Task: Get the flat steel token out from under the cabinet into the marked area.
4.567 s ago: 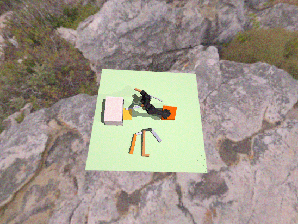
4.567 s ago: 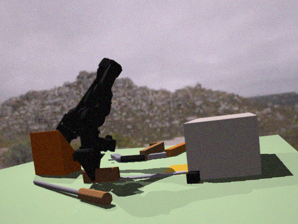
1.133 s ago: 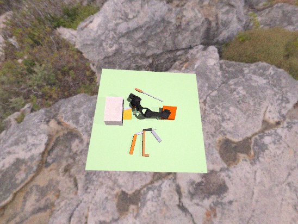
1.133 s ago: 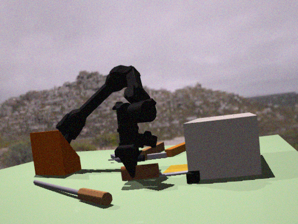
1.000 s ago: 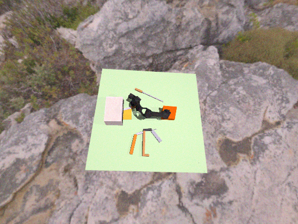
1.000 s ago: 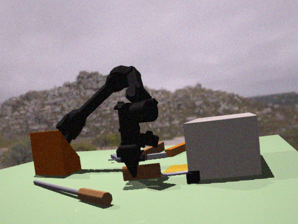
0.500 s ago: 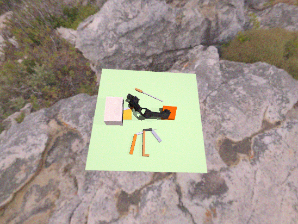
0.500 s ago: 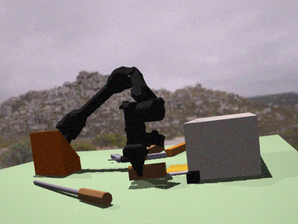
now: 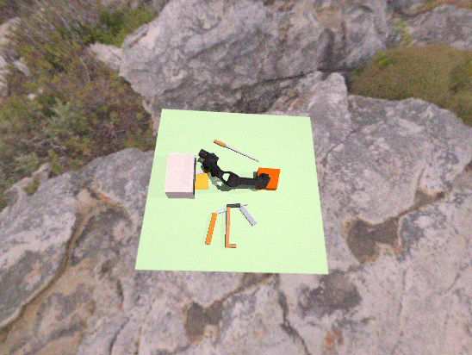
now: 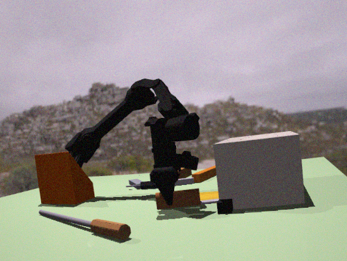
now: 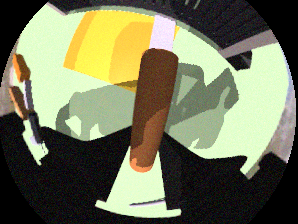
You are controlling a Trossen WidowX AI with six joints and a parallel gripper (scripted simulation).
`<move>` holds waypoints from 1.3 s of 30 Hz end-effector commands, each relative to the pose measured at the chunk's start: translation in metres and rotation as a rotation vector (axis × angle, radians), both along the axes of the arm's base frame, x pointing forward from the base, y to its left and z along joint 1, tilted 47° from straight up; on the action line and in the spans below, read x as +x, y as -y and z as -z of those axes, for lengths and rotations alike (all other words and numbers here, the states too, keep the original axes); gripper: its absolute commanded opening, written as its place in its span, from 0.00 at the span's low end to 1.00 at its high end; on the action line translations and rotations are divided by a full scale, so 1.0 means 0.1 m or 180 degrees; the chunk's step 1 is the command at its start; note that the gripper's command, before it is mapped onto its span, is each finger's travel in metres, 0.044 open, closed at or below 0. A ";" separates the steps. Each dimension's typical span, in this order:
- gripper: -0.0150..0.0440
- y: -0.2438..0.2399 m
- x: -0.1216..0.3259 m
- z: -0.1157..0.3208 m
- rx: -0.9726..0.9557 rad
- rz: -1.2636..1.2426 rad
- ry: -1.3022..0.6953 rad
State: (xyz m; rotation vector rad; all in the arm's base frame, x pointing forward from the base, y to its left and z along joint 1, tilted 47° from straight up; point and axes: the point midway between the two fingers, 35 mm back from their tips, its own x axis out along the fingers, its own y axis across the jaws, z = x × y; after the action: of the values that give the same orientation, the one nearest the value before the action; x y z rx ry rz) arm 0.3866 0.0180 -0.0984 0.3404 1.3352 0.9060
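Observation:
My gripper (image 10: 171,200) (image 11: 147,131) points down and is shut on a brown tool handle (image 10: 187,198) (image 11: 156,95), low over the table. The tool's pale flat shaft (image 9: 199,172) (image 10: 209,201) (image 11: 163,34) runs forward to the cabinet's front, over the right part of the marked area in the wrist view. Its far end is hidden at the cabinet. The white cabinet (image 9: 180,172) (image 10: 258,174) has dark vent slots (image 11: 215,25) low on its front. The yellow marked area (image 9: 201,183) (image 10: 209,195) (image 11: 95,45) lies before it. I cannot make out the steel token.
A small black block (image 10: 225,206) stands at the cabinet's front corner. A thin rod with an orange-brown handle (image 9: 220,143) (image 10: 109,229) lies to one side. On the other side lie an orange-handled tool (image 9: 210,229) and a brown-handled one (image 9: 228,228). The arm's orange base (image 10: 55,180) is behind.

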 end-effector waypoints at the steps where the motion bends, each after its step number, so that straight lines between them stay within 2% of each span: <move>1: 0.25 -0.02 0.07 -0.02 -0.0004 0.0000 0.0015; 16: 0.25 -0.06 0.20 -0.06 -0.0002 0.0000 0.0017; 39: 0.25 -0.22 0.11 -0.21 0.0001 0.0000 0.0014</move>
State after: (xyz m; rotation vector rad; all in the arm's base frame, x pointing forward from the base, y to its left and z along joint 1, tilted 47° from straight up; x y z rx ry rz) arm 0.3994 0.0343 -0.0816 0.3351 1.3353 0.8996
